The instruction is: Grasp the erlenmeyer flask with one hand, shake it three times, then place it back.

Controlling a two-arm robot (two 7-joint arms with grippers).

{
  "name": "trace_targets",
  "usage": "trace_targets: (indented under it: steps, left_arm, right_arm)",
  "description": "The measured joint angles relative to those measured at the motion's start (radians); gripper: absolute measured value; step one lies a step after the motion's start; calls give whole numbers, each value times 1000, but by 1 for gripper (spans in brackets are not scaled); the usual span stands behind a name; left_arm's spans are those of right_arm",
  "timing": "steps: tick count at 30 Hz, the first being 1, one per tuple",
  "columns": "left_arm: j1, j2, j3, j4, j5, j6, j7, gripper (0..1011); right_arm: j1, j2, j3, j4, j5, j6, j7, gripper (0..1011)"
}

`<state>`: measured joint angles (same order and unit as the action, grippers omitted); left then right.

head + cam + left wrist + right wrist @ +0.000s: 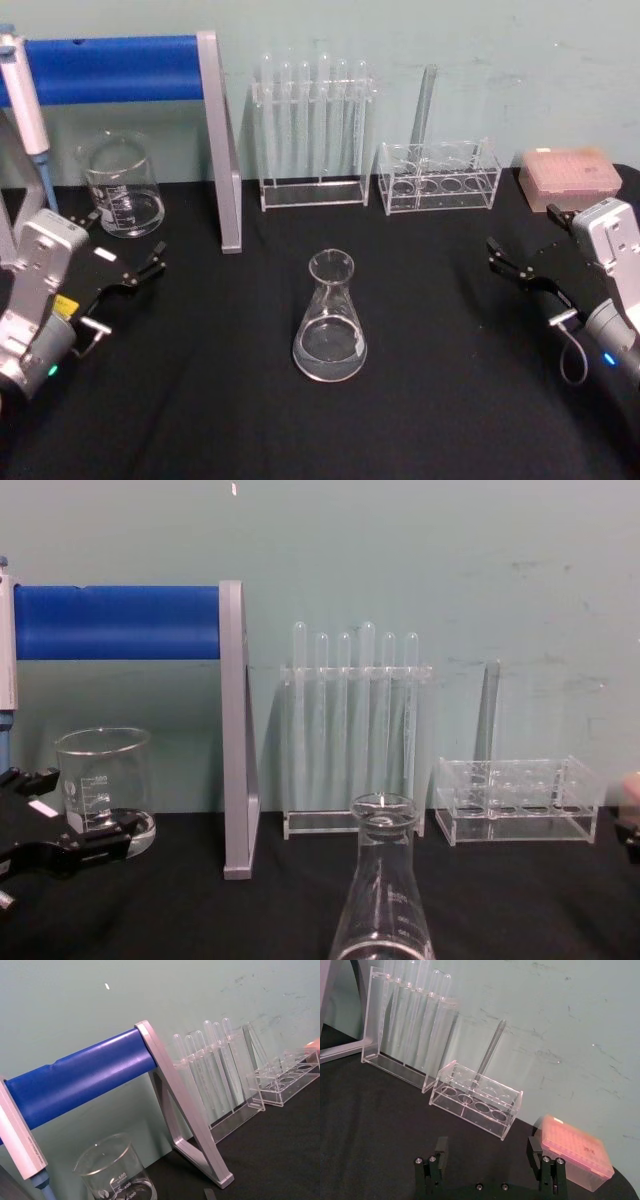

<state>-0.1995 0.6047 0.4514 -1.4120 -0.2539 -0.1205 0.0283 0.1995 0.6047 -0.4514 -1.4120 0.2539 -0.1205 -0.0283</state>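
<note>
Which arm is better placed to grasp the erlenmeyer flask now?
Probably right. The right gripper is open and has bare cloth between it and the erlenmeyer flask. The left gripper, also open, is about equally far, but close to the beaker and grey stand.

Beaker (122, 188) far left; test-tube rack (312, 130) at back; pink box (570, 178) far right.

One erlenmeyer flask (330, 335), between left gripper (125, 242) and right gripper (525, 237). One beaker (122, 190), beyond the left gripper. Two racks: tall rack (312, 192), six test tubes (323, 110); low rack (440, 188), one single tube (426, 105). One pink box (570, 178), beyond the right gripper.
</note>
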Motion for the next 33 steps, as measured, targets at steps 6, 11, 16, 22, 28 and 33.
trace_targets:
  steps: [6, 11, 16, 22, 28, 33]
  left_arm:
    - [0, 0, 0, 0, 0, 0, 0, 1001]
    - [0, 0, 0, 0, 0, 0, 0, 1001]
    - [0, 0, 0, 0, 0, 0, 0, 1001]
    - [0, 0, 0, 0, 0, 0, 0, 1001]
    - [0, 0, 0, 0, 0, 0, 0, 1001]
    - [0, 0, 0, 0, 0, 0, 0, 1001]
  right_arm:
    - [0, -3, 6, 0, -4, 3, 3, 1003]
    - [-4, -4, 17, -4, -4, 5, 32, 1003]
    - [-22, 8, 30, -30, 16, -1, 81, 1003]
    - [-58, 29, 47, -86, 55, -10, 153, 1003]
    - [-96, 56, 52, -139, 91, -30, 248, 1002]
    - [-116, 70, 49, -172, 120, -36, 329, 1003]
